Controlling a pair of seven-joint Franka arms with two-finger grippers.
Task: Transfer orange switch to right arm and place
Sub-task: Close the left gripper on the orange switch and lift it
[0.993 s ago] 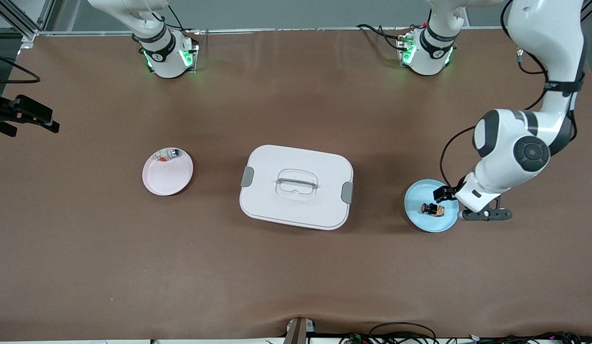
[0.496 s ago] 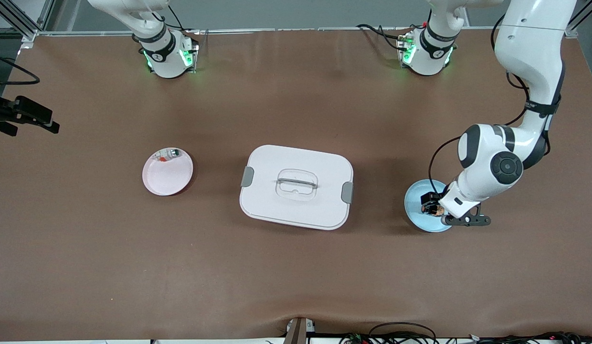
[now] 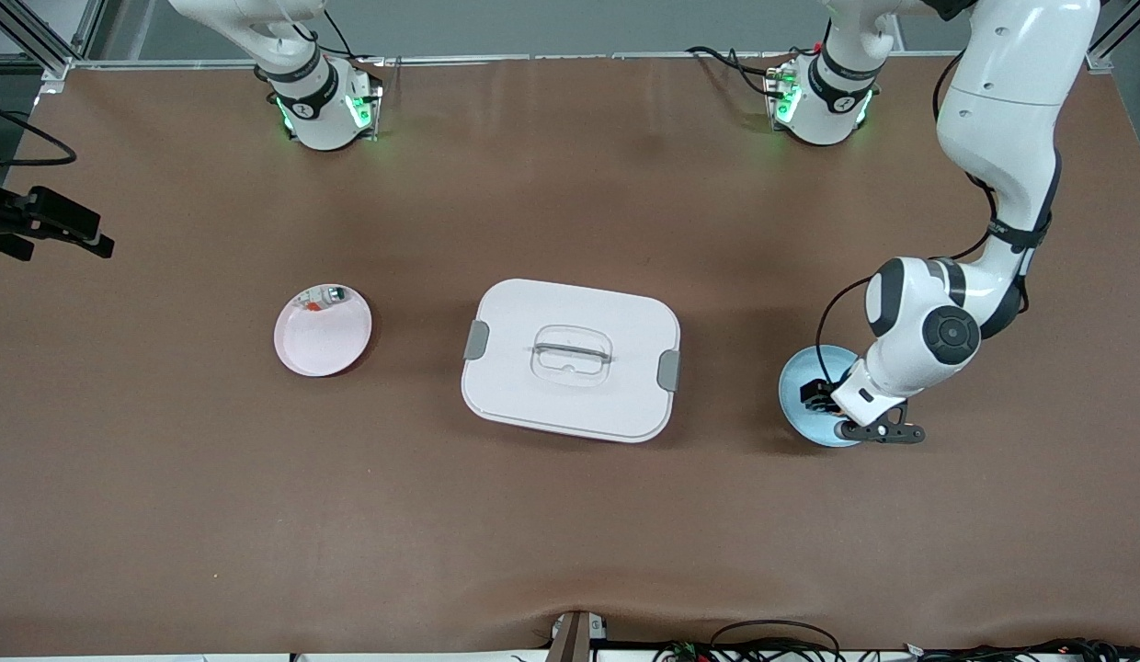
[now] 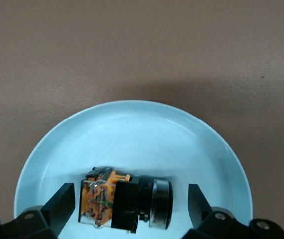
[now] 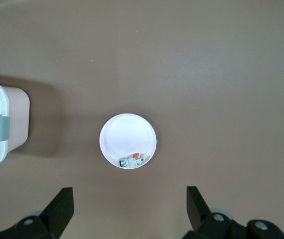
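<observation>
Switch (image 4: 126, 200) lies on its side in the blue plate (image 4: 132, 129), between the spread fingers (image 4: 59, 204) of the left hand (image 4: 130, 206), untouched; right hand (image 5: 130, 209) hangs wide open, empty, over the pink plate (image 5: 128, 137)

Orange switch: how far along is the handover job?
Done: nothing yet. The orange switch lies in the blue plate, not gripped. In hand: the left gripper is low over that plate, fingers open on either side of the switch. The right gripper waits open, high over the pink plate. Left: grasp, lift, pass to the right gripper, place.
</observation>
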